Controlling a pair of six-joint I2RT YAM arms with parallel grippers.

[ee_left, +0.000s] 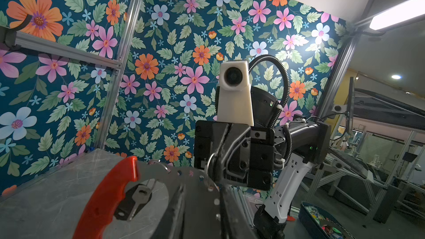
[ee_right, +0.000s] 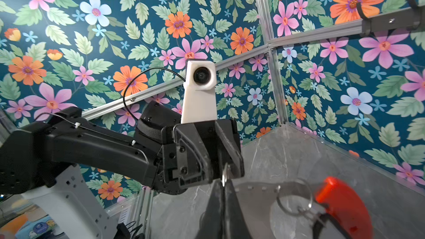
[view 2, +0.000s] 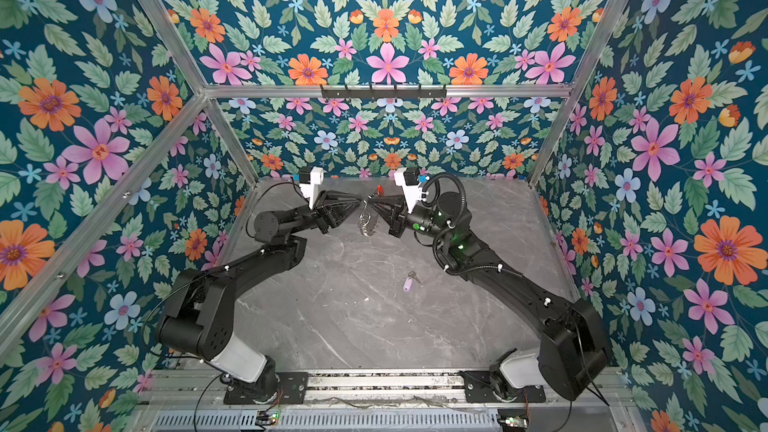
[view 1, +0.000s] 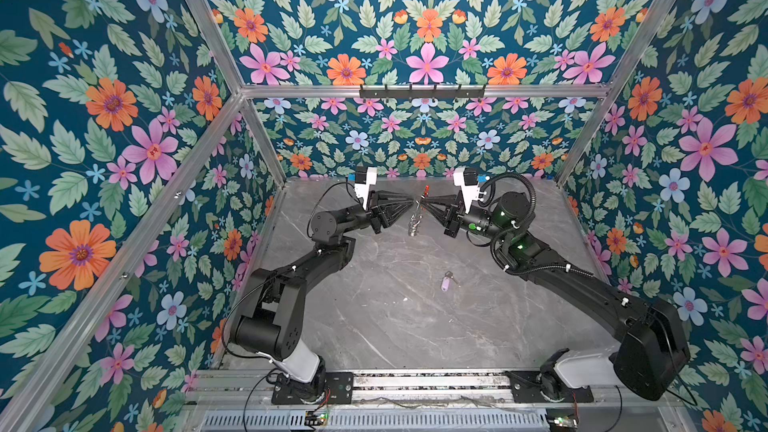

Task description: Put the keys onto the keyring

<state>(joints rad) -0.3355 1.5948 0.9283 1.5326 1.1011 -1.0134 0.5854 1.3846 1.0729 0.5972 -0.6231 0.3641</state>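
Both arms meet above the far half of the grey table point(view 1: 374, 317). The right gripper point(view 1: 424, 202) has its jaws pressed together on a wire ring of the keyring point(view 1: 414, 220), which hangs clear of the surface between the two, red section point(view 1: 426, 190) uppermost. The left gripper point(view 1: 409, 202) has its jaws narrowly parted, beside a slim silver part of the same loop (seen edge-on). The black-tagged key point(ee_left: 140, 197) dangles beside the red section. The lilac-tagged key point(view 1: 446, 283) lies on the table, well apart from the grippers.

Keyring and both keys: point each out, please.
keyring point(ee_left: 108, 198), left wrist view, on its red plastic section.
lilac-tagged key point(view 1: 445, 284), a top view, on its lilac tag.
black-tagged key point(ee_left: 143, 193), left wrist view, on its metal head.
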